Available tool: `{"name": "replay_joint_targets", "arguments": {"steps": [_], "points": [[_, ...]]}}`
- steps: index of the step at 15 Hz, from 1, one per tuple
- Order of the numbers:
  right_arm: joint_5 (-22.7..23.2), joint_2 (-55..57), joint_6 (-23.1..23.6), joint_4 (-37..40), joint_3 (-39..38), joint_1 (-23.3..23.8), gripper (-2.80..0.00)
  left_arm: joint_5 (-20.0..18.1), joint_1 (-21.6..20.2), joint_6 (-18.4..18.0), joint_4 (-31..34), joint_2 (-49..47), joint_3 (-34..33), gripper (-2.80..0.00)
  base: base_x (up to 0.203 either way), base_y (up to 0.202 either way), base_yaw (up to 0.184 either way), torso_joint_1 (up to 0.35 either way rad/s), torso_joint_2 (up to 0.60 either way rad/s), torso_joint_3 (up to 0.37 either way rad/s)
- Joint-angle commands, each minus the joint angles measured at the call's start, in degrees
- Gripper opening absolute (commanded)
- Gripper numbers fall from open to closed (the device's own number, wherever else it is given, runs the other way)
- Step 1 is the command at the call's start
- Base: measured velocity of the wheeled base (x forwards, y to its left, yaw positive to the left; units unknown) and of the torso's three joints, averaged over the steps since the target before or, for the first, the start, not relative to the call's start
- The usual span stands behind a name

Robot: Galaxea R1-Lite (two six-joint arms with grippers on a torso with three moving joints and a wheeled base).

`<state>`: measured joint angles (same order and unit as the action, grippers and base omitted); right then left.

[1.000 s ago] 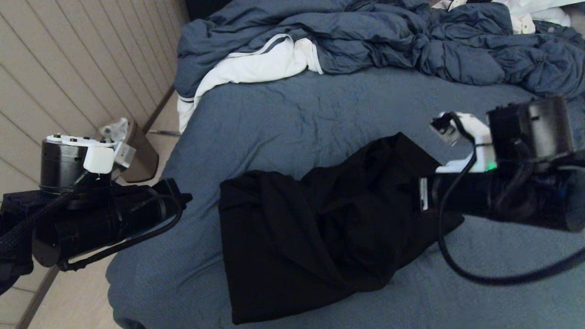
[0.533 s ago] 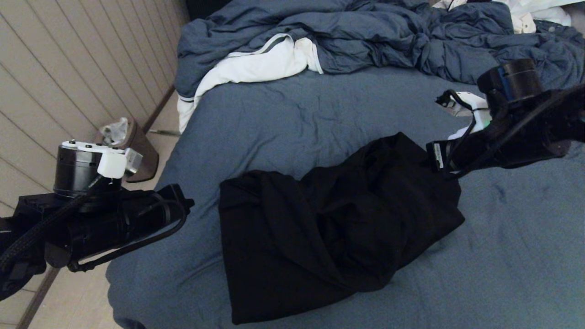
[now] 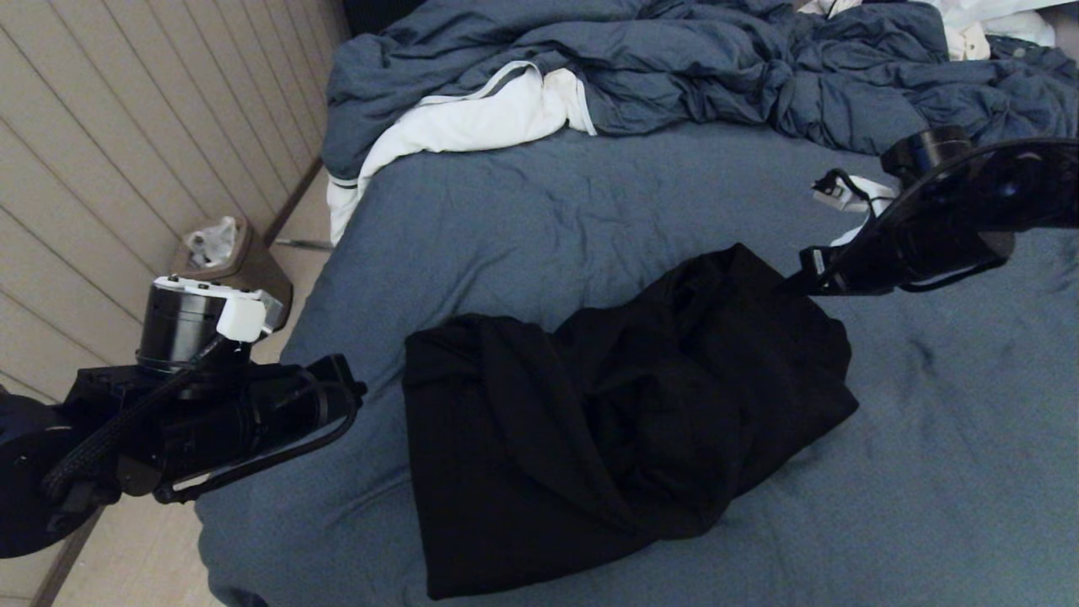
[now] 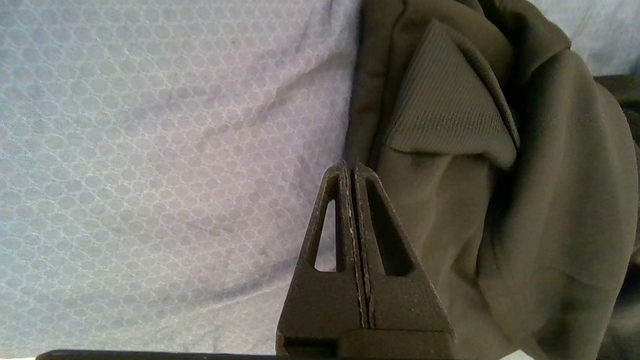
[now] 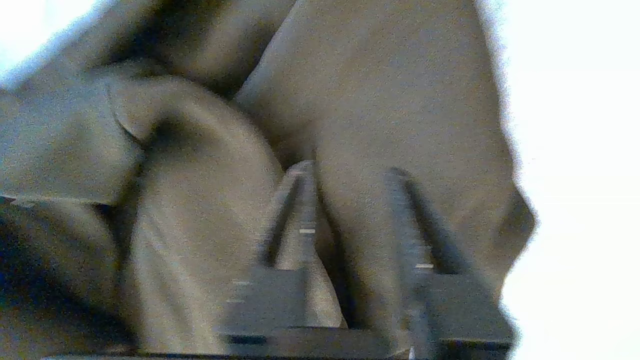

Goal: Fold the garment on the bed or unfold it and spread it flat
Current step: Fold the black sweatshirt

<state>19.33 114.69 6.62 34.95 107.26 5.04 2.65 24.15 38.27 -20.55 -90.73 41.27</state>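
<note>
The garment is a black hoodie lying crumpled in a loose heap on the near middle of the bed. My right gripper points down at the heap's far right corner. In the right wrist view the right gripper is open, and the garment's cloth fills the space under and between its fingers. My left gripper hovers at the bed's left edge, just left of the garment. The left gripper is shut on nothing, its tips beside a ribbed band of the garment above the sheet.
A rumpled blue-grey duvet lies across the far end of the bed, with a white cloth spilling over the left side. A lined bin stands on the floor by the panelled wall, left of the bed.
The right arm has swung down and away from over the garment's right side to its far right corner, and its fingers have parted. The left arm has shifted slightly right and lower.
</note>
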Motion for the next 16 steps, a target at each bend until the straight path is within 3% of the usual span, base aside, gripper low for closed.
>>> {"name": "replay_joint_targets", "arguments": {"steps": [1,5,8,12,16], "points": [[1.55,1.44,-1.25,3.05,4.78,2.21,0.0,0.08,0.02,0.23,-0.1,-0.32,-0.04,-2.8,0.0,0.0,0.0,0.0,0.0,0.0],[4.02,2.84,-0.37,3.32,5.06,3.76,0.0,-0.01,0.2,0.23,-0.11,0.3,-1.36,-2.8,0.0,0.0,0.0,0.0,0.0,0.0],[5.19,6.73,2.63,-2.69,4.99,4.85,0.0,0.08,0.26,0.14,-0.1,0.82,-1.78,-2.8,0.0,0.0,0.0,0.0,0.0,0.0],[10.21,9.5,2.92,-8.46,4.95,7.22,0.0,1.73,0.55,0.06,-0.19,0.82,-2.07,-2.8,0.0,0.0,0.0,0.0,0.0,0.0],[15.96,10.56,2.69,-7.67,4.29,7.27,0.0,2.89,1.17,-0.03,-0.19,0.82,-2.15,-2.8,0.0,0.0,0.0,0.0,0.0,0.0]]}}
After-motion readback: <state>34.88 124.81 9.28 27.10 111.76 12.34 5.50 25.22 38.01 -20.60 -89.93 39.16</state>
